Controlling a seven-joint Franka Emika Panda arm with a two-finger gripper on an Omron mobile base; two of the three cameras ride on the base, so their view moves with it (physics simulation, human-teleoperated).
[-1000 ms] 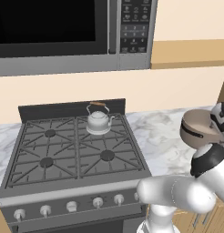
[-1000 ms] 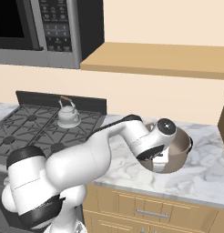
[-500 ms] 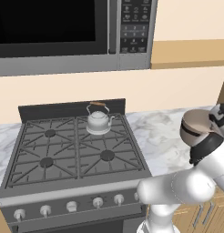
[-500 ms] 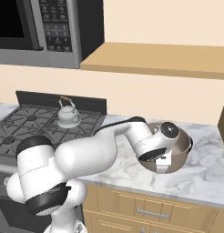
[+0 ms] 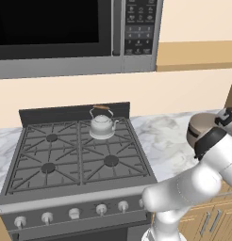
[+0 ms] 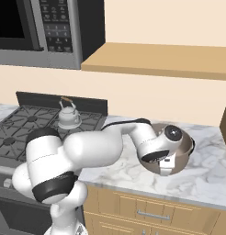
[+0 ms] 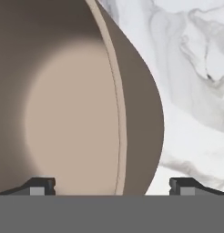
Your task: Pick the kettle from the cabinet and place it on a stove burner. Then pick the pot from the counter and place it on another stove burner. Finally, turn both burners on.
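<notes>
The two-finger gripper [image 7: 111, 184] is held spread wide astride the rim of the wide taupe-brown pot [image 7: 77, 100] on the white grey-veined marble counter [image 7: 191, 91], while the small silvery-grey metal kettle [image 5: 102, 124] is seated on a rear stove burner [image 5: 102, 135].

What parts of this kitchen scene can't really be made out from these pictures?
- The pot: in the right base view the arm's wrist covers most of it; in the left base view the arm hides its right side.
- The claw: the hand view shows its tips open astride the pot's rim, but the bottom edge cuts them off, so contact cannot be told.
- The stove knobs: too small in the left base view to read their settings.
- The kettle: its lid details are too small.
</notes>
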